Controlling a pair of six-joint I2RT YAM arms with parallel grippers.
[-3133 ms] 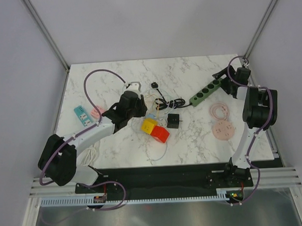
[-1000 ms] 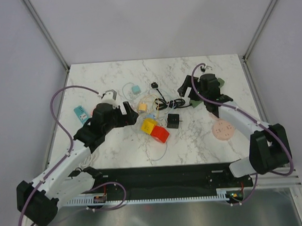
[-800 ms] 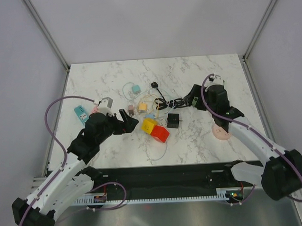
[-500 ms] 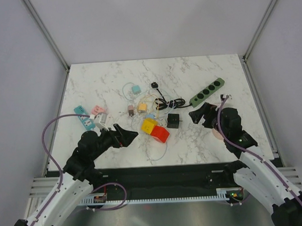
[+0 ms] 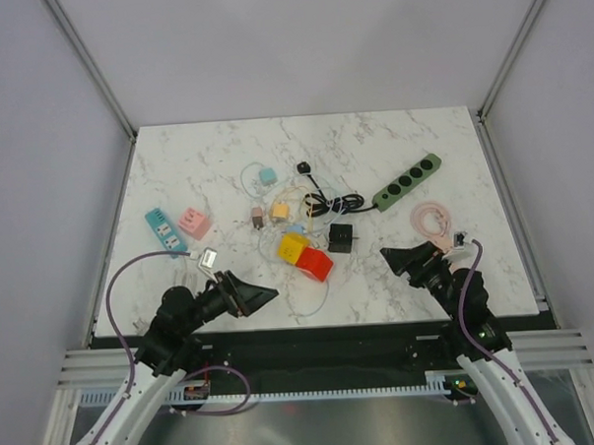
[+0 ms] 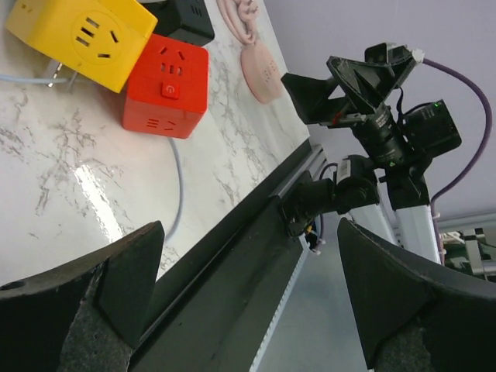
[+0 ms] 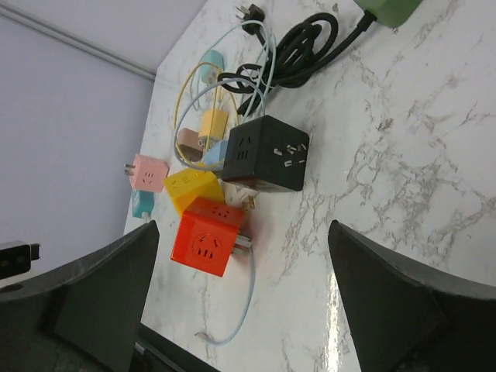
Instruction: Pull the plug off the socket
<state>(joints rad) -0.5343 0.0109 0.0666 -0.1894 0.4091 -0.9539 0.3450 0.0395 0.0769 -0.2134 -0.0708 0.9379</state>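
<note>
A teal socket strip (image 5: 165, 231) lies at the left of the marble table, with a pink plug cube (image 5: 193, 222) beside it. In the right wrist view the pink cube (image 7: 149, 172) shows bare prongs and is not plugged in. My left gripper (image 5: 253, 295) hangs open over the table's near edge, well short of both. My right gripper (image 5: 402, 259) is open too, low at the near right. Nothing sits between either pair of fingers (image 6: 116, 294) (image 7: 108, 287).
A red cube (image 5: 316, 265), yellow cube (image 5: 294, 247) and black cube (image 5: 340, 237) cluster mid-table among thin cables. A green power strip (image 5: 409, 181) lies far right, its black cord (image 5: 341, 203) coiled and its plug (image 5: 304, 168) loose. A pink cable coil (image 5: 432, 218) lies near the right arm.
Both arms have drawn back from the middle of the table to the near edge, the left gripper opening wide and the right staying open. The teal strip and pink cube are now uncovered.
</note>
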